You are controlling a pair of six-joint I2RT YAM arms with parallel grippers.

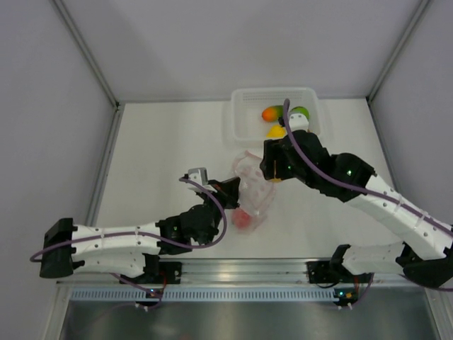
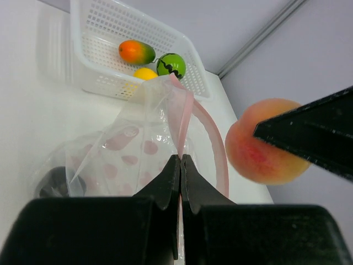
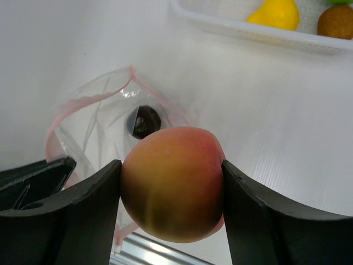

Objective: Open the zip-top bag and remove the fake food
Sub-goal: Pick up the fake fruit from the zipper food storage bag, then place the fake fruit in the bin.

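Observation:
The clear zip-top bag (image 1: 253, 190) lies mid-table with its mouth open. My left gripper (image 2: 181, 158) is shut on the bag's pink zip strip (image 2: 186, 113), holding that edge up. My right gripper (image 3: 171, 165) is shut on a peach-orange fake fruit (image 3: 172, 185) and hangs just above the bag's mouth; the left wrist view shows this fruit (image 2: 263, 142) too. A dark purple fruit (image 3: 146, 120) and a pink-red one (image 1: 243, 219) lie inside the bag. The mango (image 1: 271, 112), the green fruit (image 1: 301, 112) and the yellow fruit (image 1: 276, 131) sit in the white tray (image 1: 237, 127).
A brown fruit (image 3: 336, 21) also sits in the tray, which stands at the back of the table, just beyond the right gripper. Grey walls close in both sides and the back. A metal rail (image 1: 233, 269) runs along the near edge.

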